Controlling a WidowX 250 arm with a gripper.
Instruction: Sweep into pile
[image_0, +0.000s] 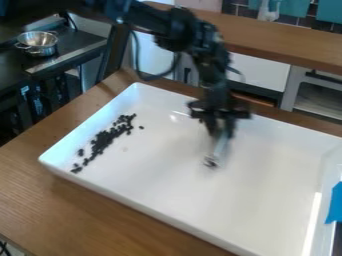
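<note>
The table (67, 210) carries a white tray (160, 180). In it, the dark bits (103, 140) lie in a loose, slanting strip beside the wall at the view's left, a few straying at its near end and one bit (141, 127) apart on its inner side. Well away from them, over the tray's middle, a pale stick (219, 145) hangs tip down, blurred; the tool (221, 130) above looks clamped on it.

I judge the sweeping to be in hand, between strokes: the bits are gathered to one side, but strung out rather than piled. Next, the stick should go to one end of the strip, get behind the outermost bits, press low and push them along the wall toward the thick middle.
</note>
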